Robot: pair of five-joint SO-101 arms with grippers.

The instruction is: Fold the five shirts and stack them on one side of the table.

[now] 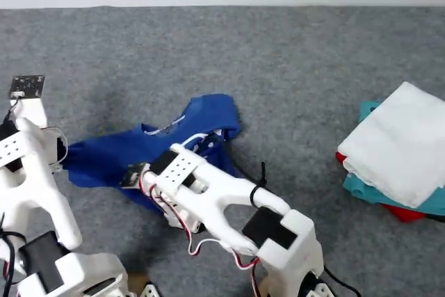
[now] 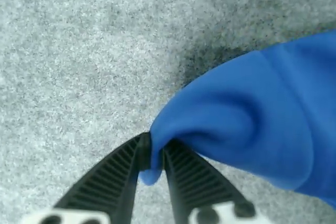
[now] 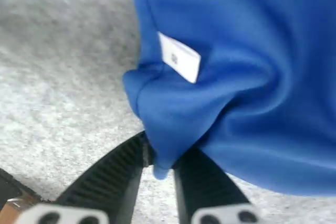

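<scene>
A: Where's the blue shirt [image 1: 156, 145]?
B: Crumpled, unfolded, on the left half of the table [image 1: 292, 53], toward the near edge.
A: Left gripper [image 2: 151, 157]?
B: Pinched tight on a fold at the shirt's edge. Cloth bulges out past the ribbed fingers [image 2: 113, 174].
A: Right gripper [image 3: 160, 165]?
B: Clamped on a bunched fold, near a white label [image 3: 179, 57].
A: Folded ones?
B: Stacked at the right edge. White shirt [image 1: 400, 140] on top, teal shirt [image 1: 361, 189] under it, red shirt [image 1: 407, 213] lowest visible.

room over far table [image 1: 278, 46], stack [image 1: 400, 147] blocks rt, blue shirt [image 1: 118, 151] ctr
</scene>
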